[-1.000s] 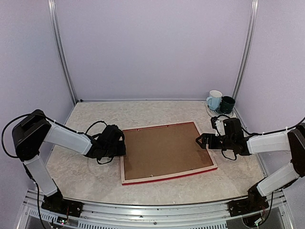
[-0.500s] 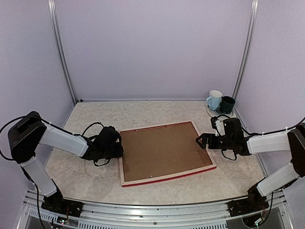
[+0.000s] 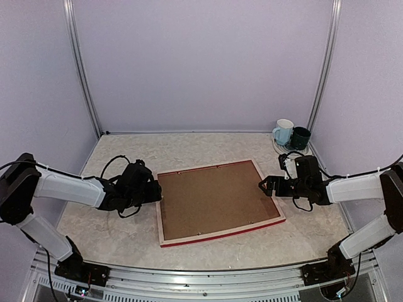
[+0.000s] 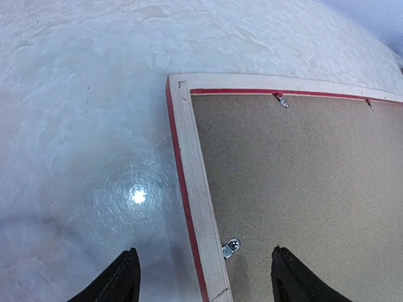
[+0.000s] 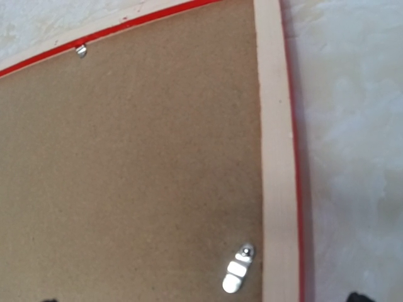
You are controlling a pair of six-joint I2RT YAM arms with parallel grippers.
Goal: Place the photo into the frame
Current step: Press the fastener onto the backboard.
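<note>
The frame (image 3: 160,217) lies face down on the table, its pale wood rim and thin red edge around a brown backing board (image 3: 217,198). The photo is hidden. My left gripper (image 3: 155,192) is open at the frame's left side. In the left wrist view its gripper (image 4: 204,253) straddles the frame's rim (image 4: 187,163) just above a small metal clip (image 4: 231,246), gripping nothing. My right gripper (image 3: 265,186) is open over the frame's right edge. In the right wrist view only its fingertips (image 5: 360,296) show, below the rim (image 5: 274,157) and another clip (image 5: 238,270).
A pale mug (image 3: 283,132) and a dark green mug (image 3: 301,137) stand at the back right corner. Metal posts and purple walls close in the table on three sides. An aluminium rail runs along the near edge.
My left gripper has opened its jaws and drawn back a little to the left, rising slightly. The frame has shifted slightly left. The right arm has not moved.
</note>
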